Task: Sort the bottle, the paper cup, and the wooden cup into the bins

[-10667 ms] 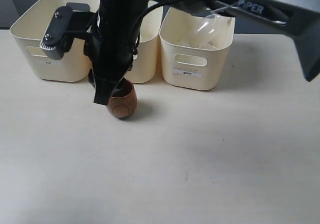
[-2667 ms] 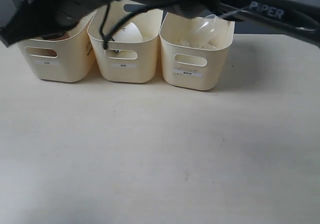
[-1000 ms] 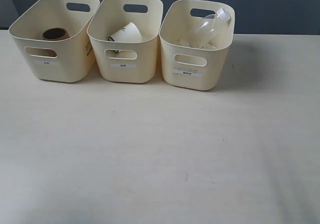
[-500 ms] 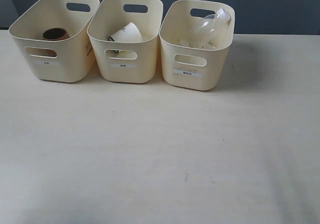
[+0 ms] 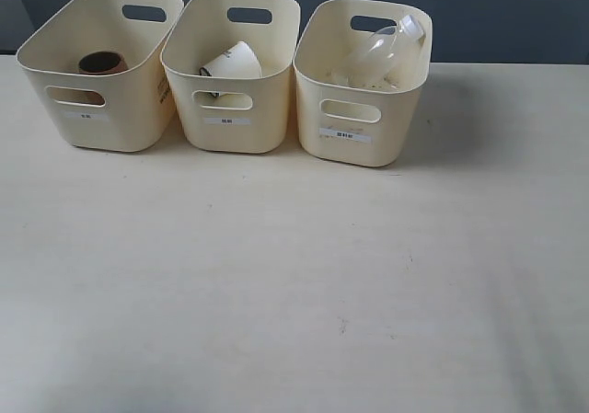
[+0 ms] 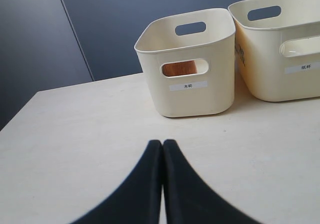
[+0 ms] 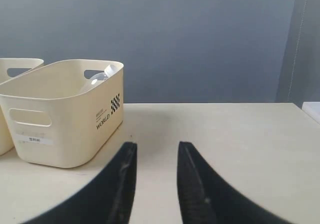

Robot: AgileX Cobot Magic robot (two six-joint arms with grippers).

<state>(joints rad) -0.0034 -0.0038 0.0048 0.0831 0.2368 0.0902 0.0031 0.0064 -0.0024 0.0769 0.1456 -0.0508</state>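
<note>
Bins (image 5: 235, 132) stand in a row past a bare stretch of pale table (image 5: 294, 293). Left gripper (image 6: 162, 149): fingers pressed together, holding nothing, low over the table short of the left bin (image 5: 92, 123). Right gripper (image 7: 155, 149): fingers a little apart, nothing between them, short of the right bin (image 5: 368, 151). Left bin: wooden cup (image 5: 101, 63), upright. Middle bin: paper cup (image 5: 230, 63), tipped over. Right bin: bottle (image 5: 382, 50) leaning, cap uppermost near the far rim. Dark wall (image 5: 497, 13) behind.
</note>
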